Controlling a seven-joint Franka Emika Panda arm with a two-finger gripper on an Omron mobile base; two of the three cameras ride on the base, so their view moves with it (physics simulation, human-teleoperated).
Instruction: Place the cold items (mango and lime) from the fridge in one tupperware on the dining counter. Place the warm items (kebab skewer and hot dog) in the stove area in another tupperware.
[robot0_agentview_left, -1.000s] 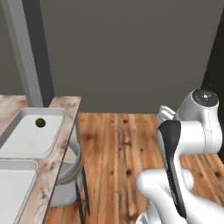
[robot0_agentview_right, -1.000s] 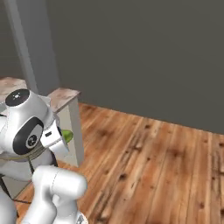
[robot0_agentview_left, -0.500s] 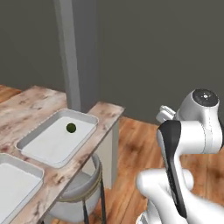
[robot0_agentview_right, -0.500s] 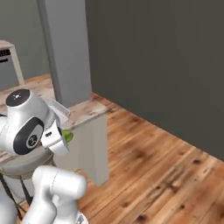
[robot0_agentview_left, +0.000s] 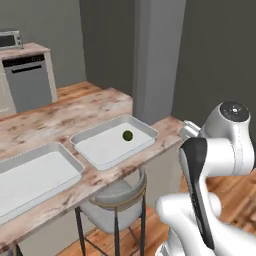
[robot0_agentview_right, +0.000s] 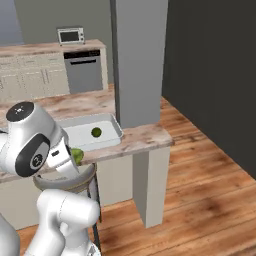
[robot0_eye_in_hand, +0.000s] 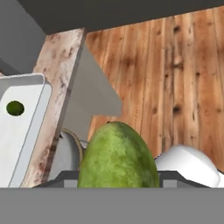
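Marbled dining counter (robot0_agentview_left: 60, 117), lime (robot0_agentview_left: 127, 135) in tupperware (robot0_agentview_left: 100, 150), jaws clamped on mango (robot0_eye_in_hand: 118, 157) (hand view close-up)

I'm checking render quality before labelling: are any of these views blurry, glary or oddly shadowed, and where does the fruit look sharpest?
Left base view: soft, even light, no glare; the lime in the tupperware is small but distinct. Right base view: similarly flat, with the wall at the right very dark. Hand view: the mango looms large, slightly soft-edged, with the wood floor behind it sharp-grained.

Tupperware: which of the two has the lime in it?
The tupperware nearer the pillar holds the lime. The other tupperware, beside it and farther from the pillar, has nothing in it.
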